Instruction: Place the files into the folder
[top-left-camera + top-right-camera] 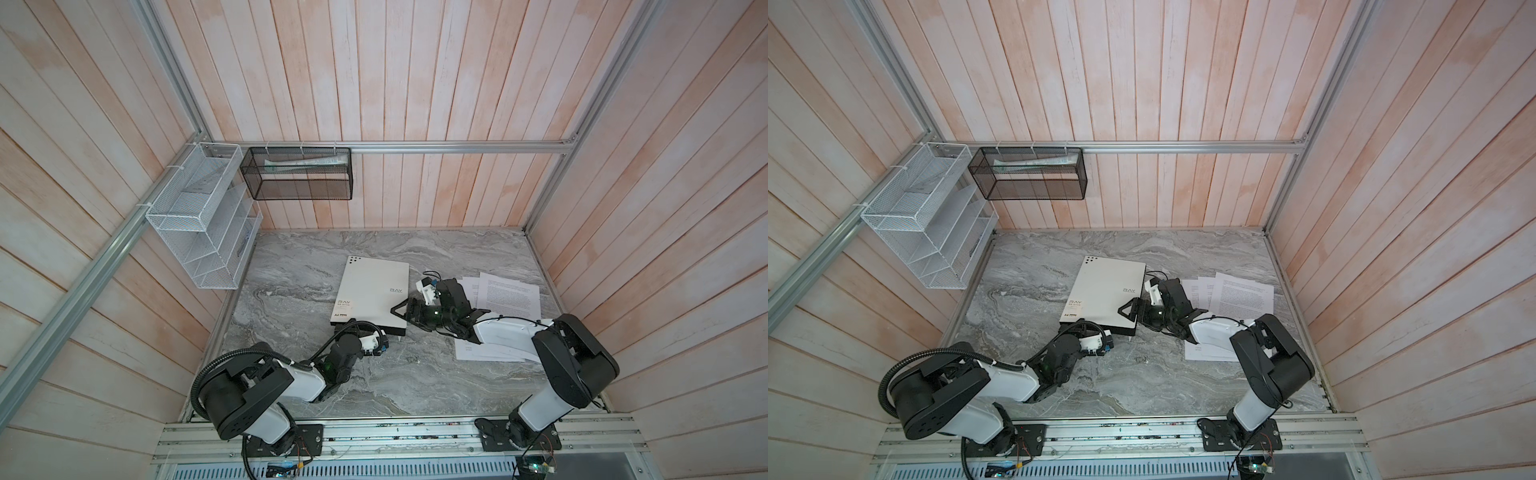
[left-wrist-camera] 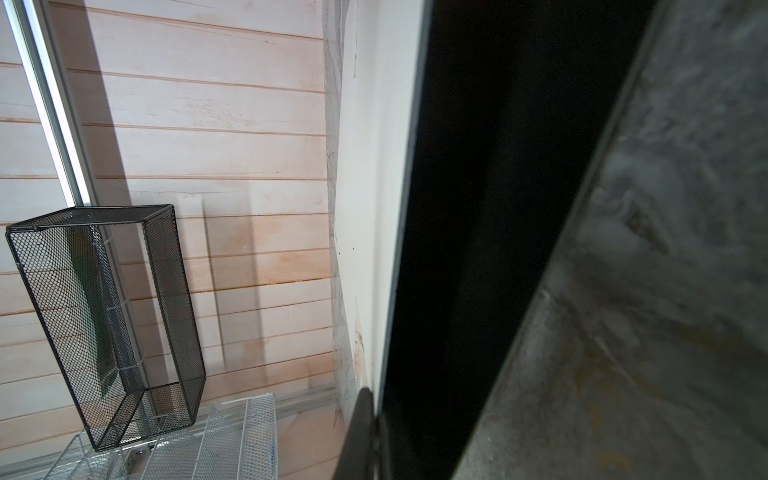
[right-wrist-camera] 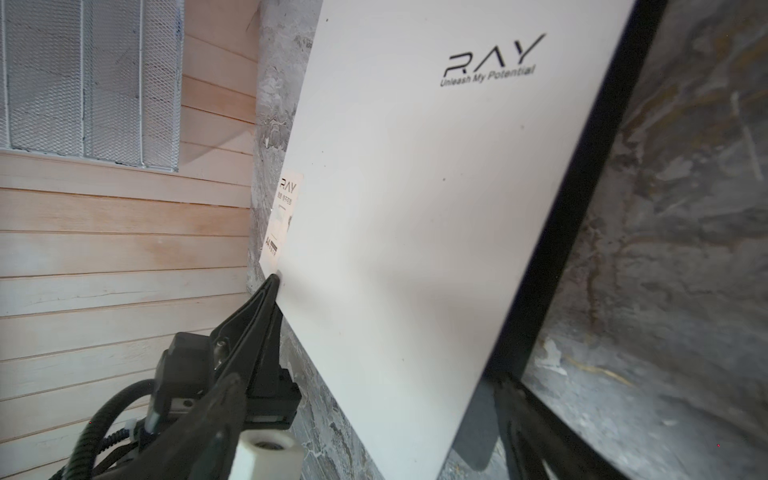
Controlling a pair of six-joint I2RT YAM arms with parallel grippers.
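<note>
A white wire mesh organizer [image 1: 199, 224] hung from the aluminium rail [image 1: 83, 282] on the left wall. Just beside it, a black mesh basket [image 1: 299, 174] hung from the back rail [image 1: 457, 146], with a pale rolled item [image 1: 303, 163] inside. Pale wooden planks [image 1: 415, 83] walled in the grey marbled bench [image 1: 299, 274].

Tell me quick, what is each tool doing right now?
Left tool: closed on a corner of the folder.
Right tool: open at the folder's edge, holding nothing.
</note>
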